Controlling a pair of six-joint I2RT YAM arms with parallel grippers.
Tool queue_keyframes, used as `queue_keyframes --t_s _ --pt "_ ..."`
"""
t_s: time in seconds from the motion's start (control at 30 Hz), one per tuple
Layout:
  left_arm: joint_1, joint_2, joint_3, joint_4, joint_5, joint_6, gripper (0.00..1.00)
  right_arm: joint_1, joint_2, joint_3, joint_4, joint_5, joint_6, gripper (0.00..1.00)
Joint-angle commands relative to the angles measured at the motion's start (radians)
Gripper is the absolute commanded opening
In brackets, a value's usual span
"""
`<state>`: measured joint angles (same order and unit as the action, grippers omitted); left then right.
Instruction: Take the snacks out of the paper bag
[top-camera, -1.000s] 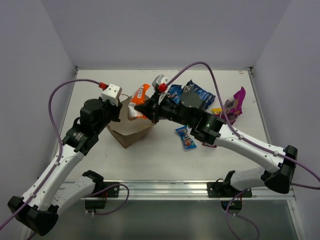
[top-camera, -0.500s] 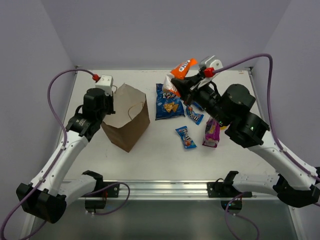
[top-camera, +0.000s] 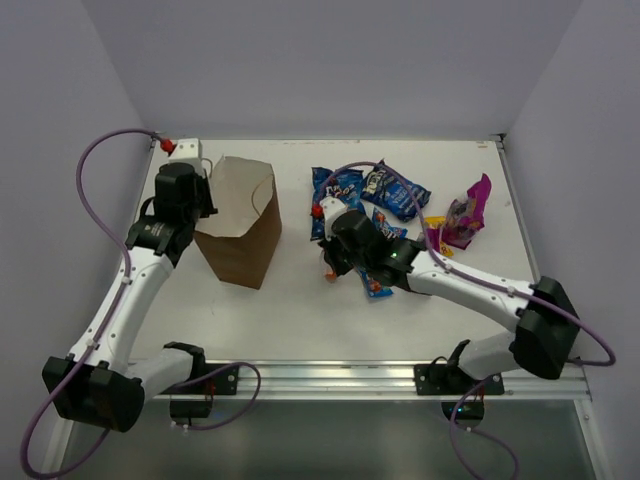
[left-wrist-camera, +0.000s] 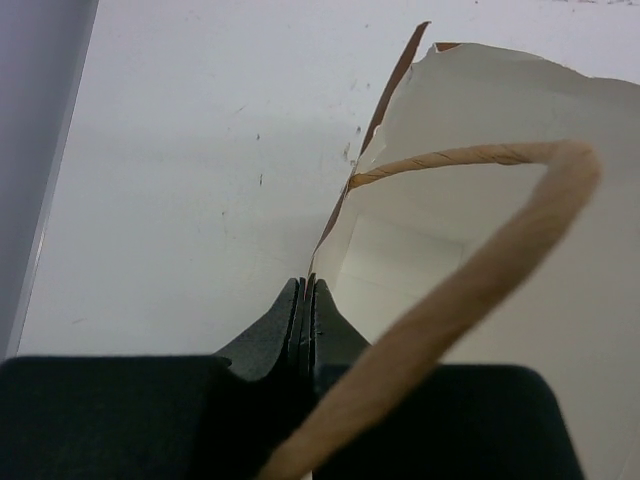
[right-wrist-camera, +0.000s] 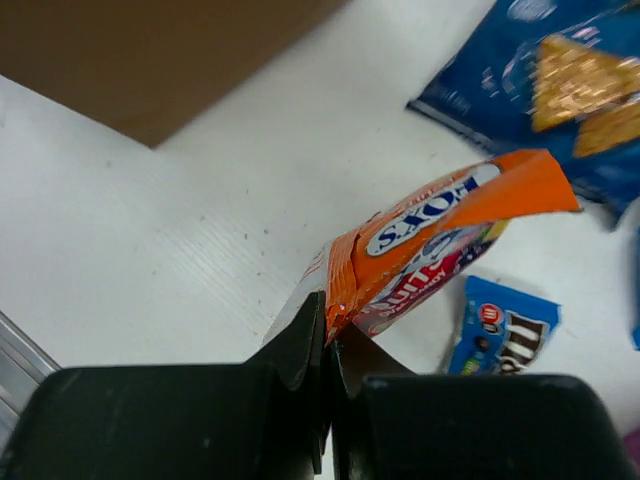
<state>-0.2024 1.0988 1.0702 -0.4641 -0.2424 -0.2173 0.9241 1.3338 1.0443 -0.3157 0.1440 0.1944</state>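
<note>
With the left end effector pinched on the rim of the upright paper bag, the right end effector, clamping the orange snack packet low over the desk, should lay it flat beside the blue chip bag before releasing.

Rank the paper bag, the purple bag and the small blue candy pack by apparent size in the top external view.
1. paper bag
2. purple bag
3. small blue candy pack, partly hidden under the right arm, but clearly smallest

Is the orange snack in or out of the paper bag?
Out: the right hand pinches the orange snack, clear of the paper bag.
</note>
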Motion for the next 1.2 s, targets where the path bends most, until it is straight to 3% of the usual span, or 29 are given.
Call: queue_keyframes --t_s 0.0,0.1,0.23,0.3,0.4,0.53,0.83,1.07,1.17 --pt "0.032 0.025 0.053 0.033 -0.011 -0.036 0.00 0.002 0.097 0.029 0.099 -0.113 0.062 0.00" --pt "0.069 0.048 0.076 0.050 -0.014 -0.040 0.00 0.024 0.201 0.098 0.084 -0.187 0.062 0.01" --pt "0.124 0.095 0.132 0.065 0.018 -0.054 0.00 0.048 0.228 0.167 0.061 -0.282 0.050 0.64" --pt "0.150 0.128 0.154 0.071 0.034 -0.060 0.00 0.048 0.183 0.180 0.055 -0.310 0.048 0.80" --pt "0.178 0.170 0.186 0.093 0.046 -0.062 0.00 0.048 0.093 0.200 0.030 -0.350 0.024 0.92" --pt "0.202 0.236 0.250 0.117 0.086 -0.065 0.00 0.045 -0.037 0.189 0.003 -0.250 -0.033 0.98" --pt "0.304 0.463 0.433 0.191 0.231 -0.073 0.00 -0.021 -0.301 0.054 -0.006 -0.101 -0.052 0.99" --pt "0.333 0.614 0.531 0.153 0.322 -0.056 0.01 -0.044 -0.369 -0.016 -0.016 -0.072 -0.050 0.99" --pt "0.342 0.622 0.545 0.136 0.322 -0.045 0.07 -0.045 -0.377 -0.033 -0.020 -0.026 -0.052 0.99"
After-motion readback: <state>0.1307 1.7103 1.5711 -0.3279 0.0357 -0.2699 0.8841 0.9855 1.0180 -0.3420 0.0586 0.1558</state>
